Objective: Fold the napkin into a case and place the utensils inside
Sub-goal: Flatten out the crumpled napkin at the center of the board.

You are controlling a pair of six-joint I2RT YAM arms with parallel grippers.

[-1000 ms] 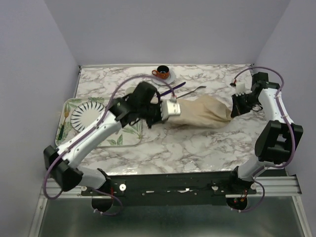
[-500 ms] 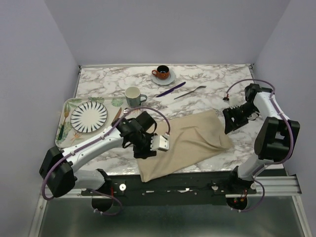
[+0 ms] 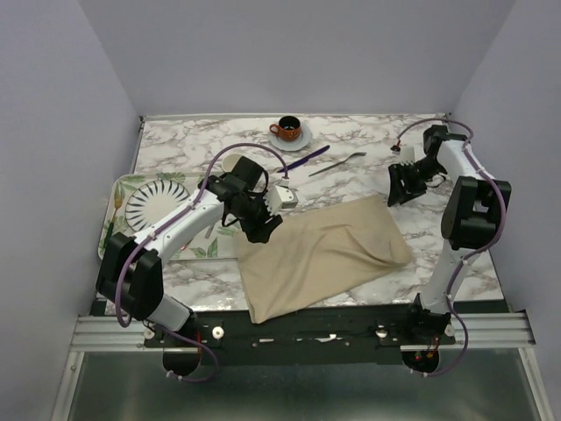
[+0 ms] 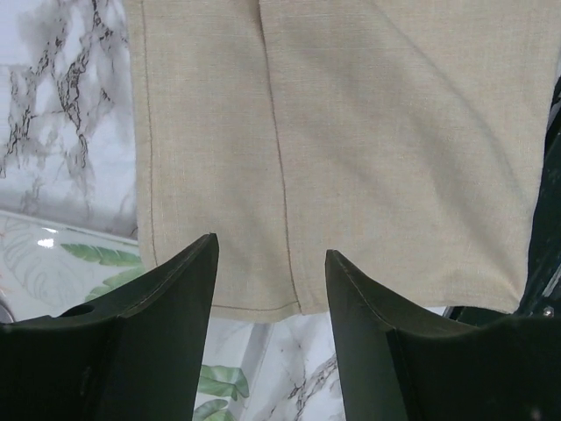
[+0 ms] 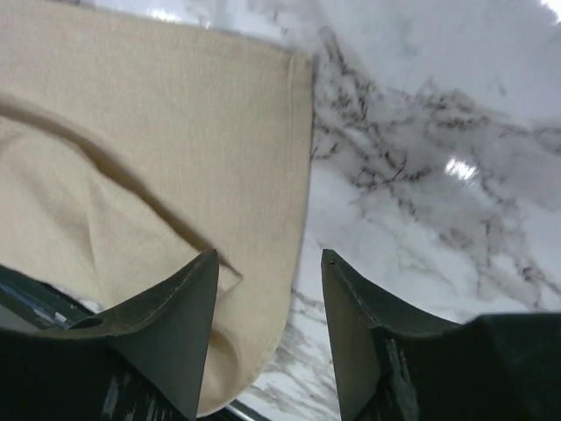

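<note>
The beige napkin (image 3: pixel 324 254) lies spread out on the marble table (image 3: pixel 377 140), its near corner hanging over the front edge. My left gripper (image 3: pixel 263 226) hovers open at the cloth's left edge. In the left wrist view the napkin (image 4: pixel 351 132) lies just beyond the open left gripper (image 4: pixel 272 247). My right gripper (image 3: pixel 396 191) stands open above the napkin's far right corner. In the right wrist view the right gripper (image 5: pixel 268 254) straddles the rumpled edge of the napkin (image 5: pixel 131 132). The purple knife (image 3: pixel 304 159) and the silver fork (image 3: pixel 337 164) lie side by side behind the cloth. No case is formed.
A leaf-printed tray (image 3: pixel 118 189) with a striped plate (image 3: pixel 151 203) sits at the left, partly under my left arm. A white mug (image 3: pixel 232 164) stands behind that arm. An orange cup on a saucer (image 3: pixel 288 130) stands at the back.
Both grippers have let go of the napkin, which went from a stretched bundle to lying spread near the front edge. The left gripper drew back left and the right gripper came down.
</note>
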